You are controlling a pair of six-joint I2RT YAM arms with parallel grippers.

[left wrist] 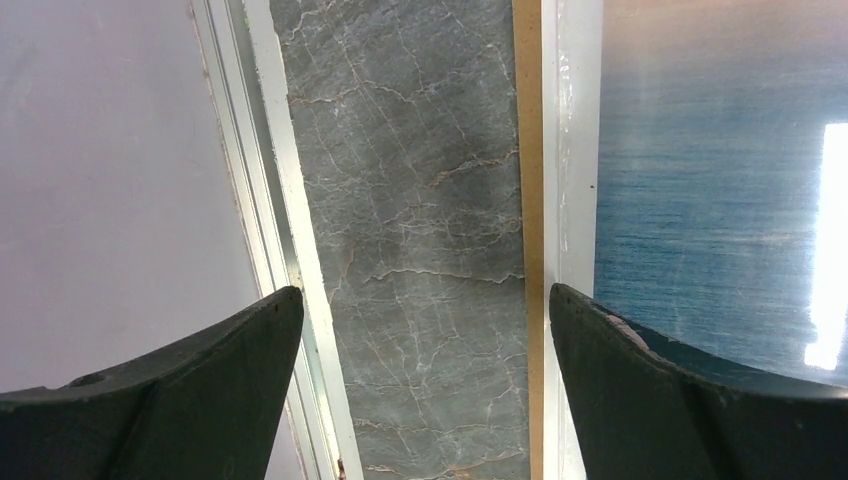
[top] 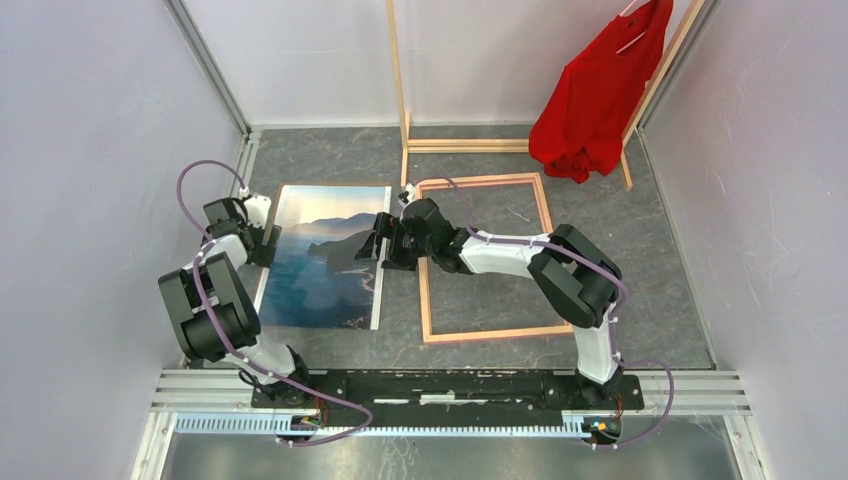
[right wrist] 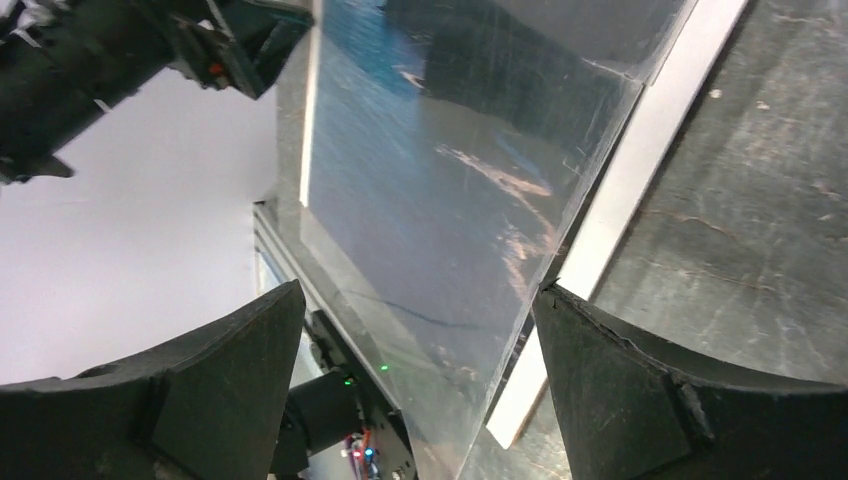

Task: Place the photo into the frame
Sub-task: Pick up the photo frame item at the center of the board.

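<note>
Pick-up step in hand, by the look of it; nothing gripped yet. Flat on the left half of the grey marbled table (top: 660, 290): the large rectangular sea-coast print (top: 325, 262) with its thin white border, a brown board strip (left wrist: 528, 200) showing along its left edge. Near it to the right, apart, at the table's middle: the large rectangular frame (top: 487, 333) of pale pink-and-wood rails, lying empty.

At the print's left edge, the left gripper (top: 266, 244), black and two-fingered, spread wide, one finger over the print and the other out by the table's left edge. At the print's right edge, the right gripper (top: 382, 240), likewise spread, straddling that edge, pinching nothing.

Next, probably: close on both edges, lift level, carry right, lower squarely inside the rails.
</note>
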